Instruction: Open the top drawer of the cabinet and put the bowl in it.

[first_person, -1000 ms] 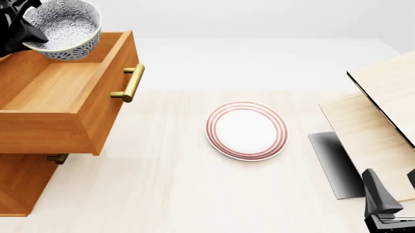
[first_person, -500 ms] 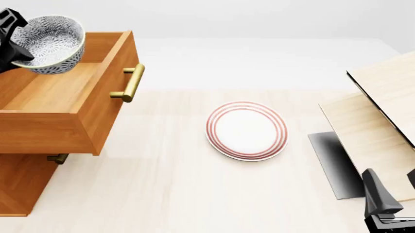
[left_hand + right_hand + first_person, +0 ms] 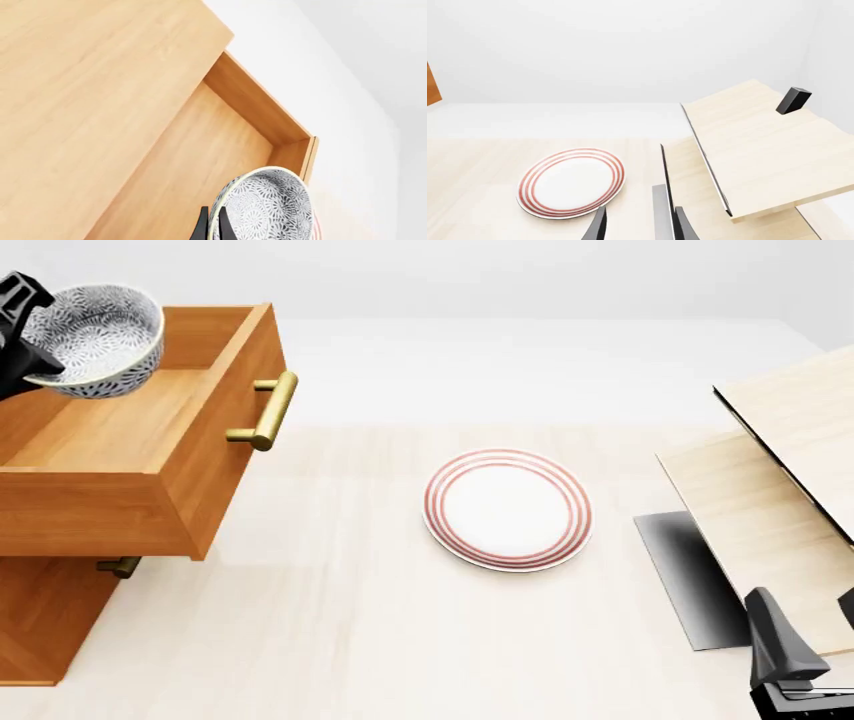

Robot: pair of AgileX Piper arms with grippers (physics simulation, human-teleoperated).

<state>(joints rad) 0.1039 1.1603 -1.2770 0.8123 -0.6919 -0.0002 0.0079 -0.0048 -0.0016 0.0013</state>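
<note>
Table (image 3: 374, 640): we see a pale wood surface carrying everything, with a white wall behind it.
Cabinet (image 3: 40, 615): we find this orange-brown chest at the front view's left edge; a lower drawer's brass handle (image 3: 118, 566) peeks out beneath the open one.
Top drawer (image 3: 134, 430): we see it pulled well out toward the table's middle, its brass bar handle (image 3: 267, 410) facing the plate and its wooden floor bare.
Light-wood structure (image 3: 781, 470): we place it at the right edge, tilted pale panels over a grey base.
Plate (image 3: 509, 508): white with red rings, flat on the table between cabinet and pale structure, well apart from both.
Bowl (image 3: 94, 338): we see it speckled grey-blue, tilted, held above the drawer's far inner part; whether it touches the drawer we cannot tell.
Left gripper (image 3: 212, 226): we see its dark fingers pinched on the bowl's rim.
Right gripper (image 3: 637, 222): low at the near right, its fingers parted, holding nothing.
</note>
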